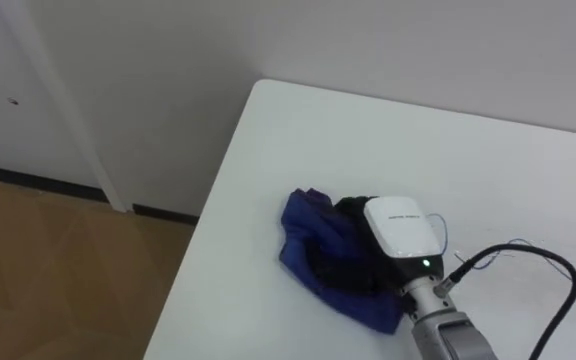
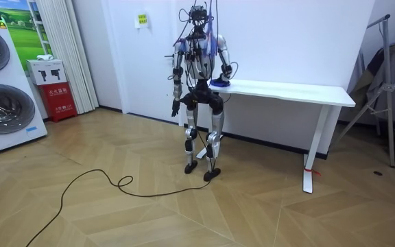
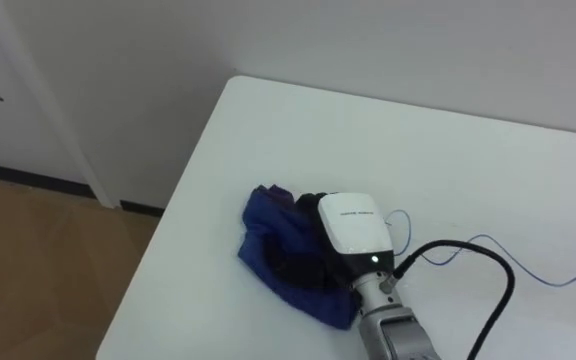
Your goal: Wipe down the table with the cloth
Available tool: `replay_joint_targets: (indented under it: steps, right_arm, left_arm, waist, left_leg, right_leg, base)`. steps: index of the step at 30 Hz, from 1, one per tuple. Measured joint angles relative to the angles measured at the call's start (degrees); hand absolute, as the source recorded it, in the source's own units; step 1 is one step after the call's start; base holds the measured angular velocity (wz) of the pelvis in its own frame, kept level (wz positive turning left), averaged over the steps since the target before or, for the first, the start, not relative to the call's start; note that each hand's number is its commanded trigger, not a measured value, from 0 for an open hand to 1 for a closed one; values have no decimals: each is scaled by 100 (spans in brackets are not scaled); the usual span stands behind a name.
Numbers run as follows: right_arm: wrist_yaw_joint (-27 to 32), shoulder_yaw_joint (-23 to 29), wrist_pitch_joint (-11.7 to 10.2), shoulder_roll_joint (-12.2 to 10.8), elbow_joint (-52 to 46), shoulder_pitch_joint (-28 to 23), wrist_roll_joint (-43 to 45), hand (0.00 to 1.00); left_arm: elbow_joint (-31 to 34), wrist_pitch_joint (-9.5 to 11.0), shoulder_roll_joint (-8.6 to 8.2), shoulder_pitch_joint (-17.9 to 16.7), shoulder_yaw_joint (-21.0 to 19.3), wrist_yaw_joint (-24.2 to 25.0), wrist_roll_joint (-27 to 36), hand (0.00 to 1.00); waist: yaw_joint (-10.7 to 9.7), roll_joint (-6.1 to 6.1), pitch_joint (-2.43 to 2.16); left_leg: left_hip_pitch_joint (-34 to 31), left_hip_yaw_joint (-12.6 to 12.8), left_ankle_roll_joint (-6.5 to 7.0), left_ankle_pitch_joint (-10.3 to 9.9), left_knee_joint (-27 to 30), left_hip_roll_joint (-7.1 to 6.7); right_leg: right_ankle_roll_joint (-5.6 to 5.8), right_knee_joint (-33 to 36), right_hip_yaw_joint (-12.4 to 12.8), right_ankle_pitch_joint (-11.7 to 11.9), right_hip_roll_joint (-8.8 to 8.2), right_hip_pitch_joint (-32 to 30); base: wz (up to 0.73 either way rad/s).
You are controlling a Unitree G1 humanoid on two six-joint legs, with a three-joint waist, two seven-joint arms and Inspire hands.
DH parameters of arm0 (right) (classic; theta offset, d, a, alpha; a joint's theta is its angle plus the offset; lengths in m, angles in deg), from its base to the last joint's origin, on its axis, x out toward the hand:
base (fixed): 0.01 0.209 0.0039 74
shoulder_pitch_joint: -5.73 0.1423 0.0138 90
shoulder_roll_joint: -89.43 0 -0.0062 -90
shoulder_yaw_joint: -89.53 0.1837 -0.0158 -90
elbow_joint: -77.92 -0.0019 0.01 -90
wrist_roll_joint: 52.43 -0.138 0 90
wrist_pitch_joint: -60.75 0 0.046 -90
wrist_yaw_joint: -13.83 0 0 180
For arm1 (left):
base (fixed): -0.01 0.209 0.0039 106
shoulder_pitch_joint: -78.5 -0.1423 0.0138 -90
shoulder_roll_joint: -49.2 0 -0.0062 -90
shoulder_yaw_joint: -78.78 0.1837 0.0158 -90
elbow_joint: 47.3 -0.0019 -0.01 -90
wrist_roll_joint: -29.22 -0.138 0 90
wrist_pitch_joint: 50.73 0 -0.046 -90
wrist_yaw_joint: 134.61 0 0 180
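Note:
A crumpled blue cloth (image 1: pixel 313 250) lies on the white table (image 1: pixel 368 140) near its front left corner. My right hand (image 1: pixel 400 228) rests on top of the cloth, its dark fingers (image 1: pixel 349 210) curled down into the folds. The cloth (image 3: pixel 268 245) bunches out to the left of the hand (image 3: pixel 353 230). In the room view I stand at the end of the table (image 2: pixel 286 91) with my right hand (image 2: pixel 223 80) on the cloth at its corner. My left hand (image 2: pixel 174 108) hangs at my side.
The table's left edge (image 1: pixel 208 230) drops to wooden floor (image 1: pixel 58 270), and a white wall runs behind it. A thin blue wire (image 1: pixel 528 245) lies on the tabletop to the right. In the room view, washing machines (image 2: pixel 2 82) stand far to the left.

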Motion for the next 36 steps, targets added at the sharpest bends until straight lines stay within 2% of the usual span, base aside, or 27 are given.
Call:
replay_joint_targets:
  steps: [6,9,13,18,23,28,30,33,35,36]
  right_arm:
    - [-67,43,0,-152,-131,-73,-184,100]
    - [-85,60,-1,-170,-139,-72,-193,100]
    - [-165,84,-1,-179,-156,-74,-197,100]
    - [-195,80,7,-182,-88,-56,-332,100]
    - [-274,74,65,-228,114,143,-1042,100]
    - [-336,153,47,-313,659,479,-1833,100]
    - [-355,354,-8,-330,962,606,-2233,100]
    - [-289,1050,-138,-331,1551,787,-2552,100]
    - [-135,1684,-177,-213,1999,885,-2662,100]
    - [-89,1789,-204,-138,2121,920,-2692,100]
  left_arm:
    - [16,-125,-33,-46,-99,1,-7,0]
    - [16,-129,-52,-81,-120,1,-13,0]
    - [15,-136,-106,-99,-343,2,-2,0]
    - [21,-194,-102,-93,-316,0,129,0]
    - [19,-290,-93,-98,-312,-10,254,0]
    - [134,-423,-105,-293,-325,-9,228,0]
    - [339,-436,-100,-460,-350,-9,231,0]
    - [354,-440,-85,-628,-538,32,194,0]
    - [371,-442,-66,-774,-834,46,88,0]
    - [375,-441,-53,-795,-877,46,90,0]
  waist:
    - [-46,4,-3]
    - [-70,3,-4]
    - [-73,-8,-12]
    - [-73,-17,-14]
    - [-34,-25,-4]
    - [-72,-16,11]
    - [-74,-10,14]
    - [-82,-8,14]
    - [-97,-18,12]
    - [-101,-15,11]
  left_leg:
    - [1,-11,0,0,1,-5]
    - [1,-10,0,0,1,-5]
    - [4,-10,1,1,10,-5]
    - [22,-20,1,1,26,3]
    - [21,-114,4,0,54,3]
    - [13,-113,9,-3,86,5]
    - [23,-138,11,-3,111,-3]
    - [10,-257,47,19,123,-54]
    - [-7,-343,70,33,125,-100]
    - [-9,-344,78,38,125,-107]
  right_leg:
    - [3,1,-7,-2,-6,16]
    - [3,1,-4,-2,-11,16]
    - [4,1,3,-2,-15,17]
    - [4,1,4,-2,-17,27]
    - [4,4,2,-2,-19,50]
    - [5,8,3,-3,-22,71]
    - [5,7,-3,-3,-32,108]
    - [8,9,-80,-5,-65,141]
    - [36,18,-169,-22,-106,126]
    - [40,21,-188,-24,-118,124]
  base:
    - [0]
    - [0]
    - [0]
    - [0]
    - [3]
    - [-1]
    - [10]
    - [18]
    - [20]
    - [15]
